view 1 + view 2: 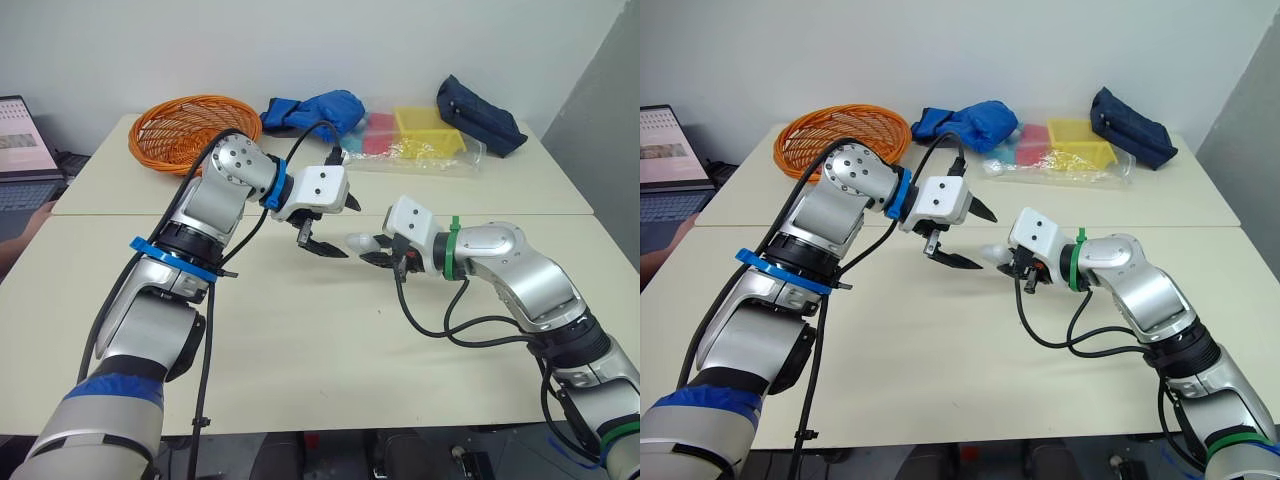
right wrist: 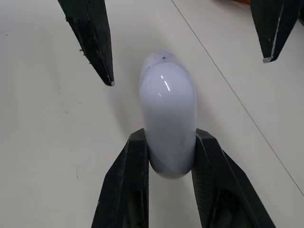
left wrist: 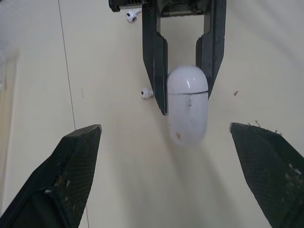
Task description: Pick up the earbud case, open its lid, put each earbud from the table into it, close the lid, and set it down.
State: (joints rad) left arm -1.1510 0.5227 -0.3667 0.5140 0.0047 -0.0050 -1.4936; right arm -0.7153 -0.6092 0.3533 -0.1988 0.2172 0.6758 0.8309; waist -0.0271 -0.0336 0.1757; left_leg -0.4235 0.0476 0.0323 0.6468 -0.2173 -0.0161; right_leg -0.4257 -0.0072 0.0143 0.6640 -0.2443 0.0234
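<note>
Right claw (image 2: 170,136) is clenched on the case (image 3: 187,107), one finger on each side, holding it well above the desk (image 1: 300,340). The case is white, its lid is shut, and the seam line shows near the gripped end. The free end sticks out past the fingertips toward the left claw (image 1: 350,231).

Left claw is released, fingers spread wide and aimed at the case. It sits near the case's free end, not touching.

Both earbuds are loose on the desk, neither in the case. One earbud (image 3: 147,93) lies near the case, beside a right-claw finger. The second earbud (image 3: 131,15) is farther from the case, back by the right claw's base.

Containers behind the case, all well apart from it:
- Orange basket (image 1: 165,135) at the far left of the desk; its woven inside is visible.
- Clear bag (image 1: 470,160) with a yellow tray (image 1: 428,128) and a pink piece (image 1: 378,132) inside it.
- Blue bag (image 1: 315,108) between the basket and the clear bag, contents can't be told.
- Navy pouch (image 1: 480,115) just past the clear bag, closed.
</note>
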